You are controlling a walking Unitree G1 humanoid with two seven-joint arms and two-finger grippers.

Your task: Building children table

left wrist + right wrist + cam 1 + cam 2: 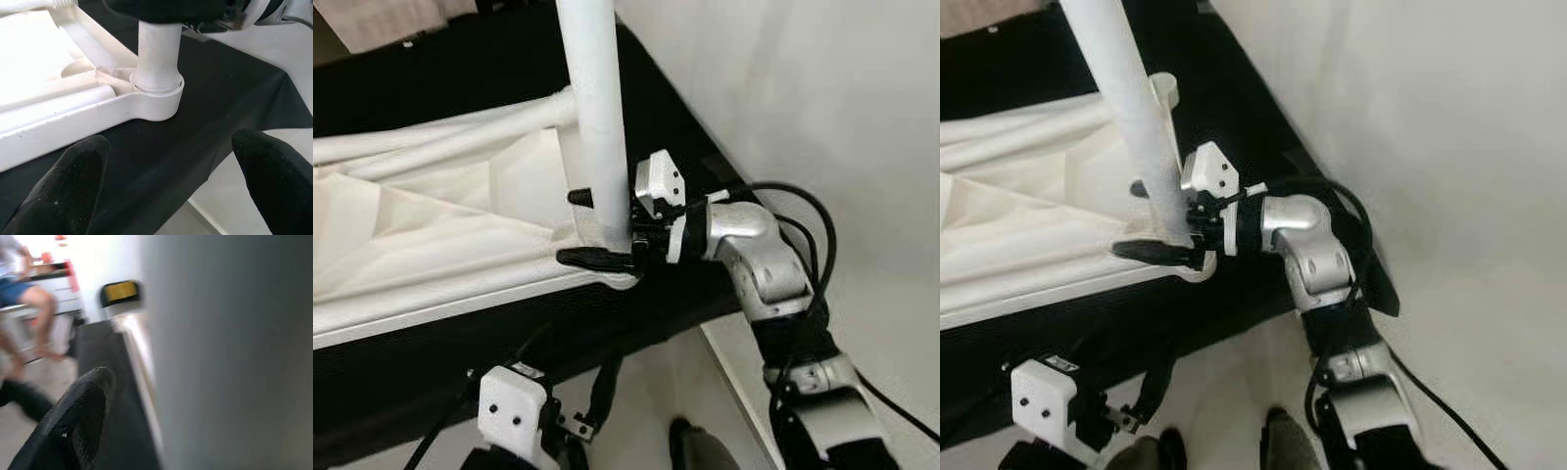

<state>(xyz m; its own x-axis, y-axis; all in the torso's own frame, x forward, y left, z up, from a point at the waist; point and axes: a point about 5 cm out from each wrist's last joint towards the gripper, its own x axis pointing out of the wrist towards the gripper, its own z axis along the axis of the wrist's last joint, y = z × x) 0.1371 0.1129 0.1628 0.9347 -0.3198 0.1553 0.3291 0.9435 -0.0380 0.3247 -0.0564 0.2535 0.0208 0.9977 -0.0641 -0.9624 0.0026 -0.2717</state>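
The white plastic round table leg (598, 117) stands upright, long axis vertical, seated in the corner socket of the inverted white plastic tabletop (431, 245) near the black surface's (675, 117) right edge. The right gripper (597, 227) is open around the leg's base. The left gripper (171, 181) hovers released below.

Head views are evenly lit by soft, diffuse daylight; shadows are faint and focus is fair, with slight softness toward the frame edges. The white table leg (597, 117) and the upturned white tabletop (431, 245) sit near overexposure against the black cloth (460, 78), which holds almost no detail. In the left wrist view the tabletop's far corner is blown out to pure white, and the near black fingers (58, 186) are out of focus. The right wrist view is heavily blurred, probably from motion; its background is bright and washed out, and the leg is a grey smear.
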